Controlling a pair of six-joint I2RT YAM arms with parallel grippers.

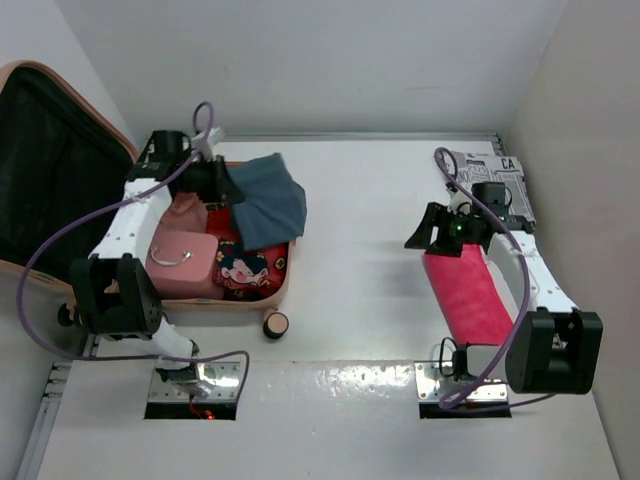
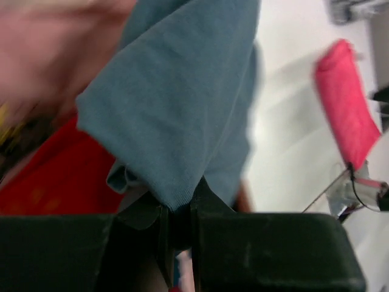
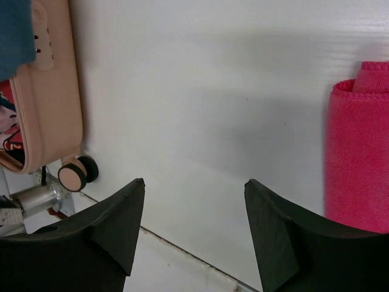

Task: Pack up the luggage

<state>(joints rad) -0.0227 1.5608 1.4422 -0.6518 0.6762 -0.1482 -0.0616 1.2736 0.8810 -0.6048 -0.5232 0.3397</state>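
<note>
The luggage lies open at the left side of the white surface. Its black-lined lid stands up against the left wall and its peach-pink base lies flat beside it. In the base sit a pink box with a metal handle and, just to its right, a red patterned item. One wheel shows at the base's near right corner.

A blue-grey cloth hangs over the far right part of the base, spilling across the rim. The left gripper is clenched on an edge of this cloth. The left wrist view shows the fabric pinched between the closed fingers.

Well apart, on the right side of the surface, lies a rolled pink towel. The right gripper hovers at its far left end, released, fingers spread with only bare surface between them. A printed paper lies in the far right corner.
</note>
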